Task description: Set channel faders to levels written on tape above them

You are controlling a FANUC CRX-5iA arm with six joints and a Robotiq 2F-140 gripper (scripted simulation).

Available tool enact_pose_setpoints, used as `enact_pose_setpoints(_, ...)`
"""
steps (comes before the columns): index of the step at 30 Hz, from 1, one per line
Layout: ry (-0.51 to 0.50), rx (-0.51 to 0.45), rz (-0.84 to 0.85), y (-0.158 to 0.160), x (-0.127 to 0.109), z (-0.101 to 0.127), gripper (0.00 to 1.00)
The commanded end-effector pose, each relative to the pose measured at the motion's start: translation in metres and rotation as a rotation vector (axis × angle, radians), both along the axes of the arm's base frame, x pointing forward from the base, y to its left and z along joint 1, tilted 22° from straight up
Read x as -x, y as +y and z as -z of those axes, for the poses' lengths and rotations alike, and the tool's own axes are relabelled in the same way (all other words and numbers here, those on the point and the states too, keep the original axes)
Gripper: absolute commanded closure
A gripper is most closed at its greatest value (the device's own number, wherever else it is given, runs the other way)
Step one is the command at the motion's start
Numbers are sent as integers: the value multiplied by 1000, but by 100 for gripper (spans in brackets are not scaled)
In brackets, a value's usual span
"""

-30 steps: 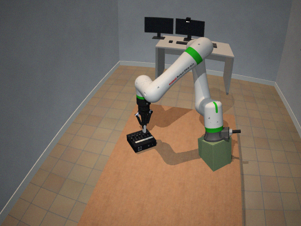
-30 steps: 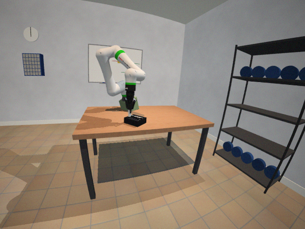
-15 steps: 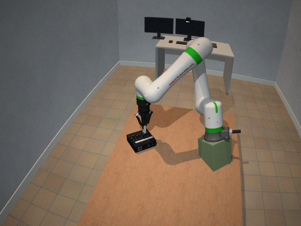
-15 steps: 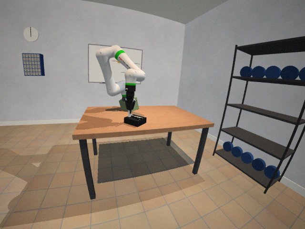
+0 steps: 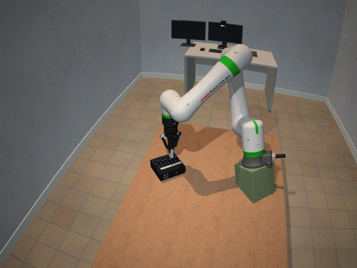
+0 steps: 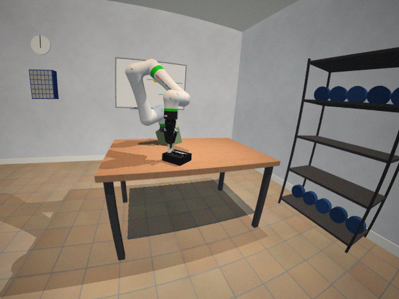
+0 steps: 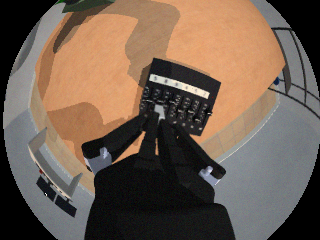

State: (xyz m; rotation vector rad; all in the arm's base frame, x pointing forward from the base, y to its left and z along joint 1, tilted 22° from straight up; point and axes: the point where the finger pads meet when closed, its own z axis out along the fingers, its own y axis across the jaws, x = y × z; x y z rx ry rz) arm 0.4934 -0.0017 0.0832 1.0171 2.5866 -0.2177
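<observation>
The lighting desk is a small black box standing flat on the wooden table. A pale tape strip runs across its top above a row of several faders; the written levels are too small to read. My gripper is shut, with nothing between the fingers. Its tips point straight down and rest on the desk's fader area near one end of the row. Which fader they touch is hidden by the fingers.
The arm's green pedestal stands on the table behind the desk. A white table with two monitors stands by the far wall. A black shelf rack with blue rolls stands off the table's side.
</observation>
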Motion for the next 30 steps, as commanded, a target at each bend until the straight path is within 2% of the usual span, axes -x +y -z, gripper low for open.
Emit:
enact_pose_setpoints(1, 0, 0, 0, 1, 1, 0, 100)
enact_pose_setpoints(30, 0, 0, 0, 9, 9, 5, 100)
